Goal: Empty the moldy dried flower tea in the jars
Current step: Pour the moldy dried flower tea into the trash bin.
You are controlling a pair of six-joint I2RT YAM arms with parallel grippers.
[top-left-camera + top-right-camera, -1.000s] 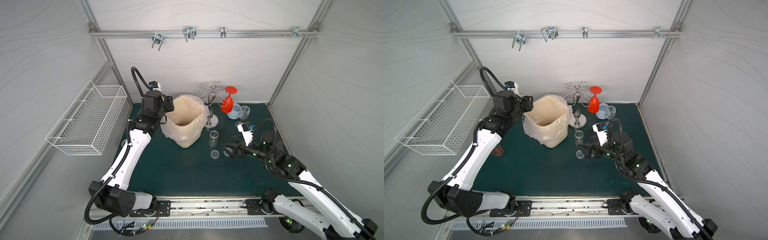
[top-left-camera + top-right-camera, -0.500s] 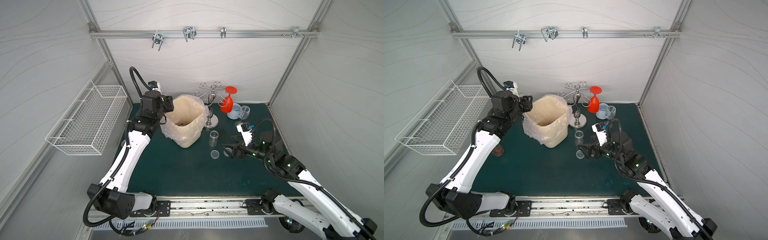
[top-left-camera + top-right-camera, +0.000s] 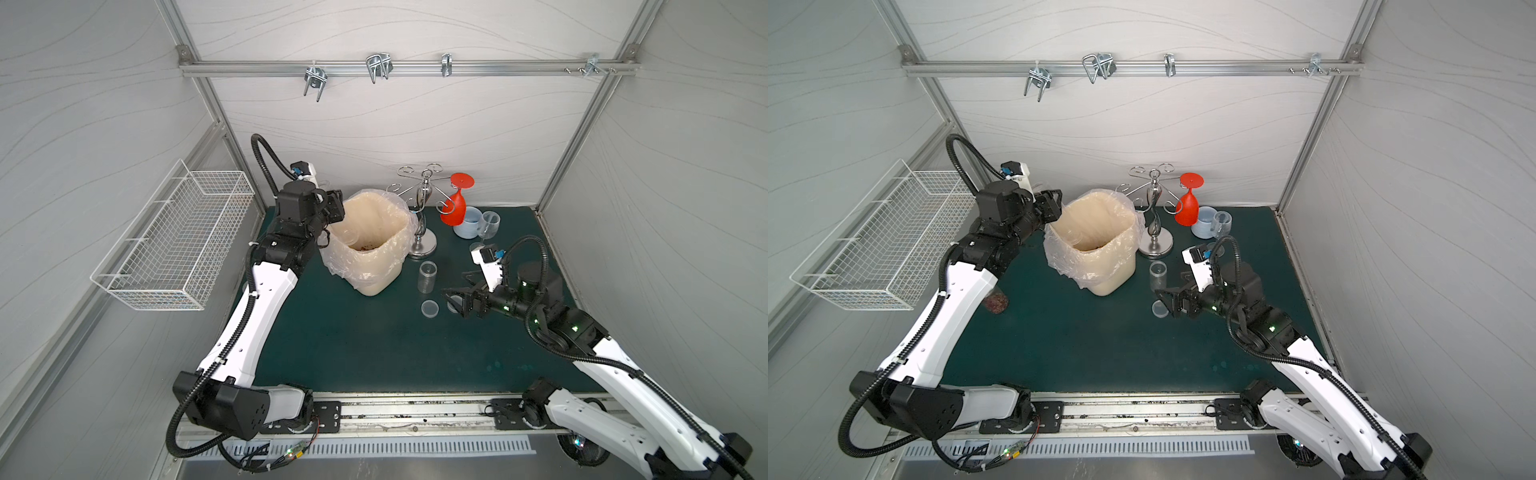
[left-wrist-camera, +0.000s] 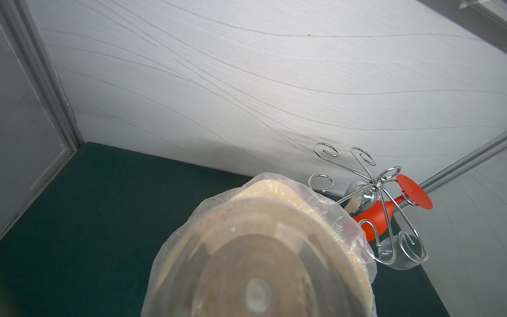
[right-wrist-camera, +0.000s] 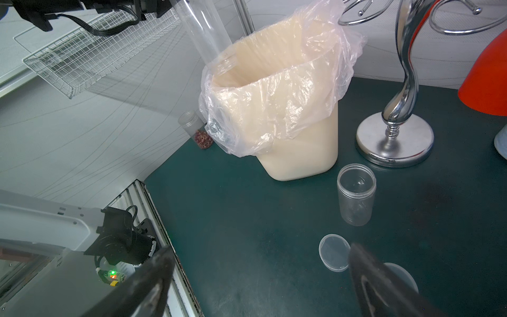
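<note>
1. At the lined bin's rim, on the side facing the wire basket, your left gripper is clamped around the tall jar.
2. That jar's long axis runs at a slant. Its base is up at the fingers, and its open mouth points down into the bin, just inside the plastic liner.
3. You can see through the tall jar's walls in the right wrist view. A small heap of dried flower tea lies at the bottom of the bin.
4. More reddish tea sits in the short lidded jar. It stands on the green mat beside the bin, on the wire-basket side, partly behind your left arm. Its lid is on, and the tea fills only its lower part.
5. On the opposite side of the bin, the open short jar stands upright with its mouth up. It looks empty and is close to the base of the silver stand.
6. One loose lid lies flat on the mat beside that open jar. A second lid is partly hidden behind a finger of your right gripper.
7. Your right gripper has its fingers spread wide and grasps nothing. It hangs low over the mat next to the two lids, pointing toward the bin.
</note>
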